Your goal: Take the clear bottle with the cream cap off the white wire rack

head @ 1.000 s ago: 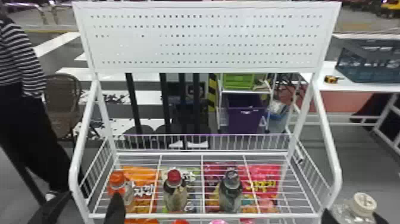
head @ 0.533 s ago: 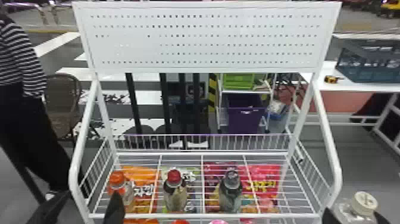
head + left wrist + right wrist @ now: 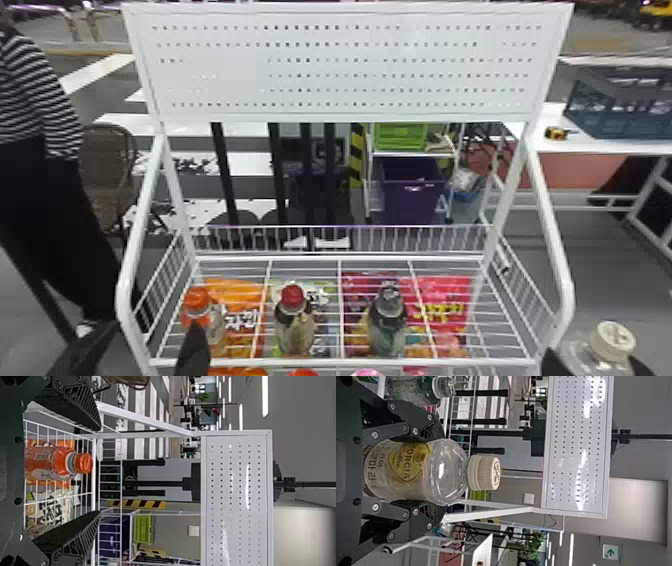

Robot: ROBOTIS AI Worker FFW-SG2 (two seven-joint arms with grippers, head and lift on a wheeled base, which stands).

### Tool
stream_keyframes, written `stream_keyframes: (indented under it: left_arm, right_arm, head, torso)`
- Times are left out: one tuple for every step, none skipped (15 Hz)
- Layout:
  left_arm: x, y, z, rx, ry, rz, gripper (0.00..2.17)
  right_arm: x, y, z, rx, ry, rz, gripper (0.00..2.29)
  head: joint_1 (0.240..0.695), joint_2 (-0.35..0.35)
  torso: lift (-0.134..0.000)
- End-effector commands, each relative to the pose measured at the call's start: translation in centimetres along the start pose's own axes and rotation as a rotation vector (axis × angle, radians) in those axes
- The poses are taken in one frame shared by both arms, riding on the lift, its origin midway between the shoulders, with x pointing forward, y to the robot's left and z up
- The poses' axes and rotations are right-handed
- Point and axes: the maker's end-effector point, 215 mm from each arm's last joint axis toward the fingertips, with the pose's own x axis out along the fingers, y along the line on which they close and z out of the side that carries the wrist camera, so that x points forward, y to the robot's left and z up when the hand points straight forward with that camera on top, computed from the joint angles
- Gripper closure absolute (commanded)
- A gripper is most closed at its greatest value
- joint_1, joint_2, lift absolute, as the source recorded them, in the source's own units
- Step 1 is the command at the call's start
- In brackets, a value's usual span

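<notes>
At the head view's lower right corner my right gripper [image 3: 595, 367] holds the clear bottle [image 3: 580, 355] with the cream cap [image 3: 614, 341], just outside the right side of the white wire rack [image 3: 557, 280]. In the right wrist view the right gripper [image 3: 435, 473] is closed around the body of the clear bottle [image 3: 447, 473], one finger on each side. My left gripper [image 3: 140, 350] is at the lower left, over the rack's front left corner. The left wrist view shows the left gripper [image 3: 99, 471] open, with an orange bottle [image 3: 51, 461] standing beyond the gap between its fingers.
On the rack stand an orange-capped bottle [image 3: 197, 305], a red-capped bottle [image 3: 295, 325] and a dark grey-capped bottle [image 3: 387, 325], with snack bags [image 3: 445, 305] beneath the wires. A perforated white panel [image 3: 225, 75] rises at the back. Tables stand behind.
The clear bottle, with my right gripper, has shifted very slightly within the lower right corner. My left gripper and the rack look unchanged.
</notes>
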Motion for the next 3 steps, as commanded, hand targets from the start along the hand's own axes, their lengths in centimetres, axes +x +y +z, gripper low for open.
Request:
stream_keyframes:
  left_arm:
    - [0.04, 0.05, -0.08, 0.001, 0.001, 0.002, 0.14]
    - [0.08, 0.12, 0.08, 0.0, -0.002, 0.004, 0.14]
    - [0.08, 0.06, 0.16, 0.001, -0.004, 0.001, 0.14]
  right_arm:
    - [0.02, -0.01, 0.05, 0.003, -0.002, -0.001, 1.75]
    - [0.06, -0.09, 0.1, 0.002, -0.003, -0.002, 1.75]
    - [0.1, -0.1, 0.16, 0.002, -0.004, -0.002, 1.75]
  head:
    - [0.499, 0.0]
    - [0.499, 0.0]
    - [0.499, 0.0]
  torso:
    - [0.0]
    - [0.0]
    - [0.0]
